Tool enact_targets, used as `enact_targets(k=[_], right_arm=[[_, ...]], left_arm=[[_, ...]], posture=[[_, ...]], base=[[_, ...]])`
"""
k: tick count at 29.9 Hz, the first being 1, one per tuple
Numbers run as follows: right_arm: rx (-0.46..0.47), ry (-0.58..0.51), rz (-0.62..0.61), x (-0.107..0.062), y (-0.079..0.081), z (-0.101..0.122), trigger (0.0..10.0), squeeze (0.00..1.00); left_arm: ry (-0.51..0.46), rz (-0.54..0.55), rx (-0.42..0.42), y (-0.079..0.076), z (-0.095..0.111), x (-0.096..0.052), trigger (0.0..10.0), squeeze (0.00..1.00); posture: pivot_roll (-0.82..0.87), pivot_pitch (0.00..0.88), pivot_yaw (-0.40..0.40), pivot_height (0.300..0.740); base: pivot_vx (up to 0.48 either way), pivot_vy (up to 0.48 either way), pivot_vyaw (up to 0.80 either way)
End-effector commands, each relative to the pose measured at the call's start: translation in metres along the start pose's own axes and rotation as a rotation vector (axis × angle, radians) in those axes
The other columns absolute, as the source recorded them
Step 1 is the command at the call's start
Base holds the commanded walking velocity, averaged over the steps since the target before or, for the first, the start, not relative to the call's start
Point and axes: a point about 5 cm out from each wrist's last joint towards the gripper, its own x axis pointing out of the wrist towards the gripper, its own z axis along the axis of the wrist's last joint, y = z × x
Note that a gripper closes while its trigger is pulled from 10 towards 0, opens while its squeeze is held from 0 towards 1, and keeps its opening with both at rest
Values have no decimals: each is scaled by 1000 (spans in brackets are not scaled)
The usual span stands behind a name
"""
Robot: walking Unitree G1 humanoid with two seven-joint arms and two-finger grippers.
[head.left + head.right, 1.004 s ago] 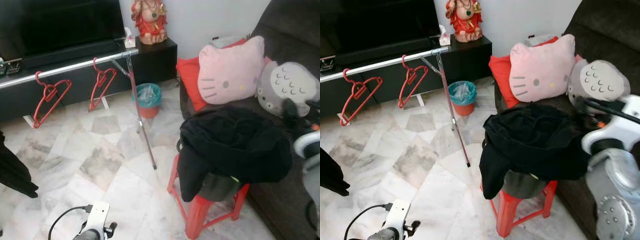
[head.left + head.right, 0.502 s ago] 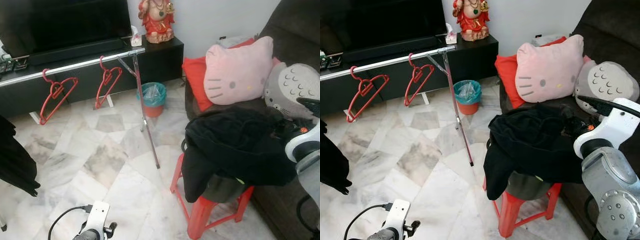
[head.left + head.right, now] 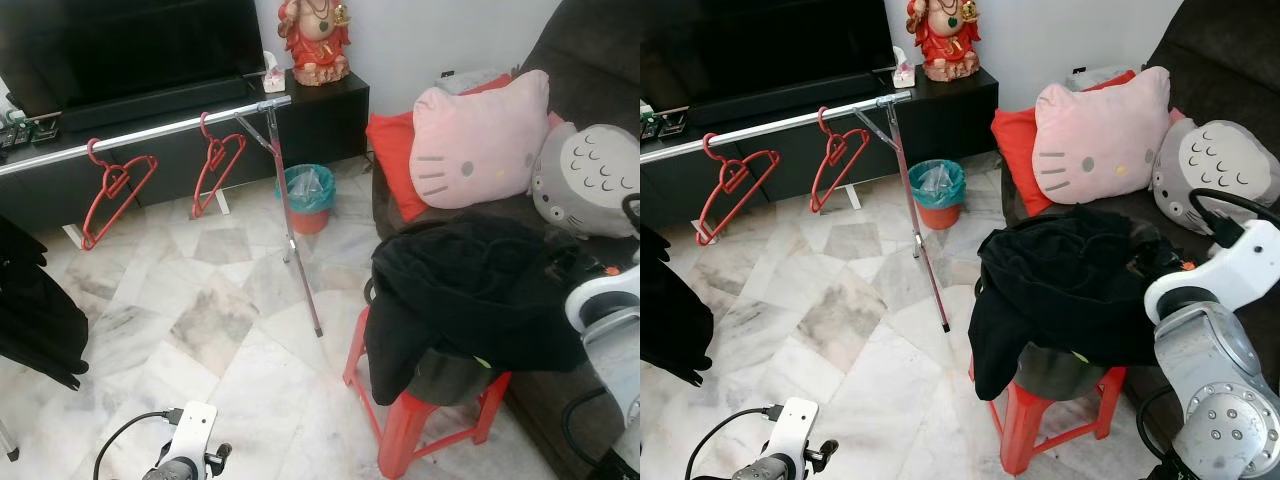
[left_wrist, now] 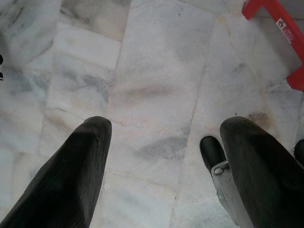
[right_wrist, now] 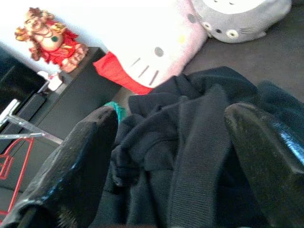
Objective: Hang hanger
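Two red hangers (image 3: 115,192) (image 3: 216,163) hang on the silver rail (image 3: 150,131) in front of the black TV cabinet. A heap of black clothing (image 3: 475,300) lies on a red stool (image 3: 408,440) beside the sofa. My right gripper (image 5: 171,156) is open just above that black clothing (image 5: 190,156), nothing between its fingers. Its silver arm (image 3: 1215,400) rises at the lower right. My left gripper (image 4: 166,161) hangs open over the marble floor (image 4: 156,85) and holds nothing; its white wrist (image 3: 188,450) sits low in the left eye view.
Dark garments (image 3: 35,310) hang at the far left. A teal bin (image 3: 305,195) stands by the rail's slanted leg (image 3: 298,255). The sofa (image 3: 590,60) carries a pink cushion (image 3: 480,140) and a grey plush (image 3: 600,180). Open marble floor (image 3: 200,330) lies between rail and stool.
The camera has swung left, bringing more of the hanging dark garments into view. My right arm has dropped lower beside the stool, and its black finger is still in the eye views.
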Motion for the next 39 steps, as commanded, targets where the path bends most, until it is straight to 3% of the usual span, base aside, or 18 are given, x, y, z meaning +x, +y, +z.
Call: enact_targets(k=[1, 14, 23, 39], right_arm=[[18, -2, -53, 2, -6, 0, 10000, 0], [28, 84, 65, 7, 6, -15, 10000, 0], [38, 105, 22, 14, -2, -20, 10000, 0], [46, 142, 71, 20, 3, -31, 10000, 0]], left_arm=[[9, 4, 32, 4, -2, -1, 10000, 0], [9, 1, 34, 3, -2, -1, 10000, 0], [5, -1, 29, 2, -2, -1, 10000, 0], [5, 0, 31, 1, -2, -1, 10000, 0]], posture=[[-143, 0, 90, 740], [-139, 0, 88, 740], [-133, 0, 86, 740], [-128, 0, 86, 740]], base=[[0, 0, 0], [0, 0, 0], [0, 0, 0], [0, 0, 0]])
